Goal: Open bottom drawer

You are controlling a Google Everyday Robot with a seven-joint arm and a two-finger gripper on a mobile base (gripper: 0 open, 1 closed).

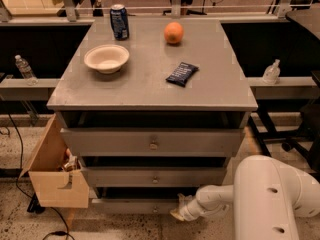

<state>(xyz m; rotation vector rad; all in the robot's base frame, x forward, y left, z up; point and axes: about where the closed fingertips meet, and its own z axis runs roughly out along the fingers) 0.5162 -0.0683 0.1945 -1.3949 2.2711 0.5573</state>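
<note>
Cardboard box [54, 183] sits on the floor against the left side of the grey cabinet [100, 143]; on the worktop [150, 91], left to right: white bowl [106, 58], blue can [119, 21] behind it, orange [173, 33], dark snack packet [182, 74]. Bottom drawer [132, 205] is the lowest front panel, just above the floor, under the middle drawer front [125, 176]. My gripper [179, 212] is low at that panel's right end, contact unclear; can't tell if it's clenched or released.
</note>
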